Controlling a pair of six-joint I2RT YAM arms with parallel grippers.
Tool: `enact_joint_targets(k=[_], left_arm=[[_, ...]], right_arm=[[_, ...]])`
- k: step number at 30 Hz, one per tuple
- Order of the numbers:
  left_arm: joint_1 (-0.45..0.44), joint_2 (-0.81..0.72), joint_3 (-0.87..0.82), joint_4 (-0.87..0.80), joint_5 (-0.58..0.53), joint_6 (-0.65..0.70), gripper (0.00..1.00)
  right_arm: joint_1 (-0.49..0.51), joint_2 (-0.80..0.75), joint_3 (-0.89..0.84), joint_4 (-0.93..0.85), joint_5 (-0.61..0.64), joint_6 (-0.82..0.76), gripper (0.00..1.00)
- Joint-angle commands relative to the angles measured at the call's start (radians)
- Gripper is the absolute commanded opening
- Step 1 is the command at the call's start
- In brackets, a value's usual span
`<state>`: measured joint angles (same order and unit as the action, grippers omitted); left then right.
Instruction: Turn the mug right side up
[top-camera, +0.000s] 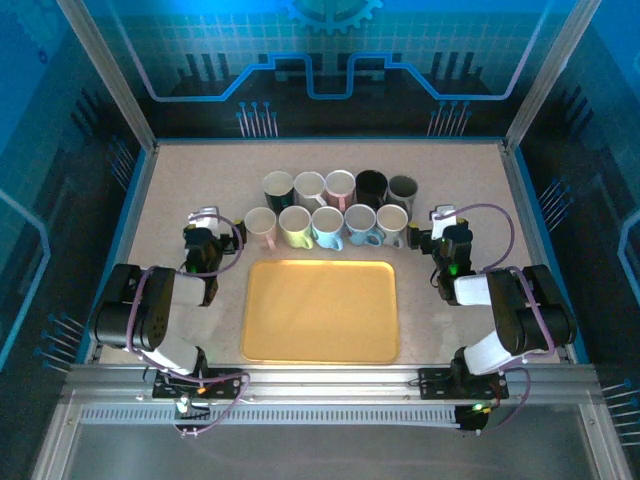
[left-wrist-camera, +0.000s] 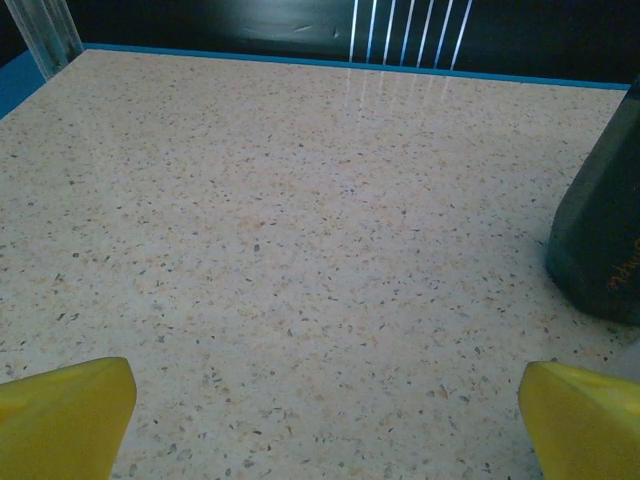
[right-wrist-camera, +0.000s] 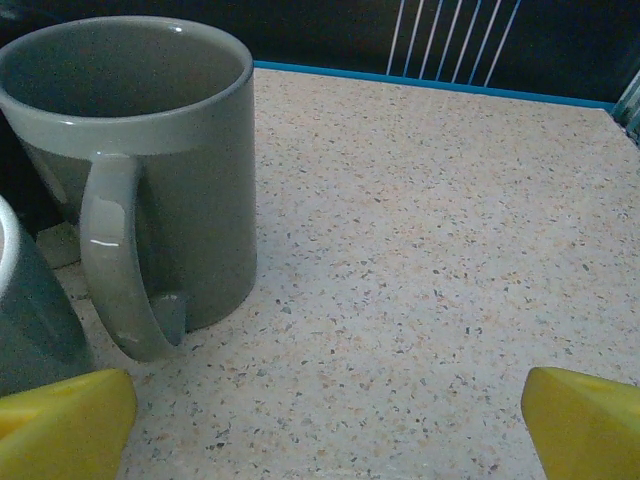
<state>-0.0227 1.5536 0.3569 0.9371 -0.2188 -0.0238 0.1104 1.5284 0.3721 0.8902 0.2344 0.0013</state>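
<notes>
Top view: both arms folded low, elbows back. Left gripper sits off the tray's far-left corner, right gripper off its far-right corner. Ten mugs in 2 rows just behind tray; none looks inverted.
Left wrist: fingertips wide apart, nothing btwn; dark mug at right, on speckled table.
Right wrist: jaws wide, empty; grey mug upright, handle twd cam.
Blue-lit walls around.
</notes>
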Motion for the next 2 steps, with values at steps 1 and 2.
enact_joint_targets(k=[1,2], left_arm=[[0.001,0.0,0.018,0.003,0.043,0.012,0.99],[0.001,0.002,0.019,0.0,0.047,0.017,0.99]], right_arm=[[-0.002,0.007,0.011,0.019,0.0,-0.01,1.0],[-0.002,0.007,0.011,0.019,-0.001,-0.01,1.0]])
